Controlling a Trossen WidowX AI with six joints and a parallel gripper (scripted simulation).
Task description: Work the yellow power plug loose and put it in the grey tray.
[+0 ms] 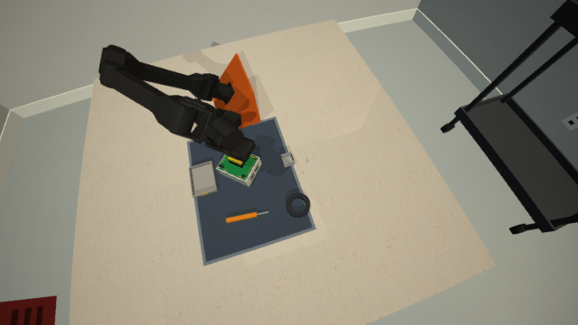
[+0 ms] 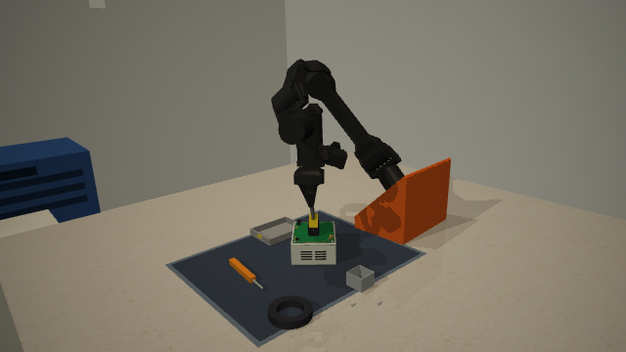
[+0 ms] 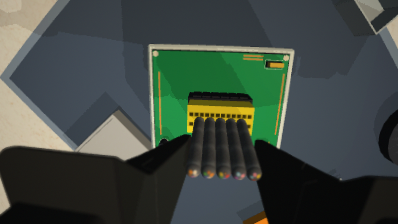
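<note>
above green board, yellow plug [image 1: 235, 161] [image 2: 313, 221] [image 3: 220, 111] between jaws

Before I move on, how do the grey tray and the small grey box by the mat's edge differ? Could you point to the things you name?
The grey tray [image 1: 216, 178] [image 2: 272, 241] is wide and shallow; the small grey box [image 1: 288, 163] [image 2: 356, 281] is narrower and deeper for its width. The tray has a yellow mark on its outer wall, while the box shows none. Both are grey, open-topped and upright.
</note>
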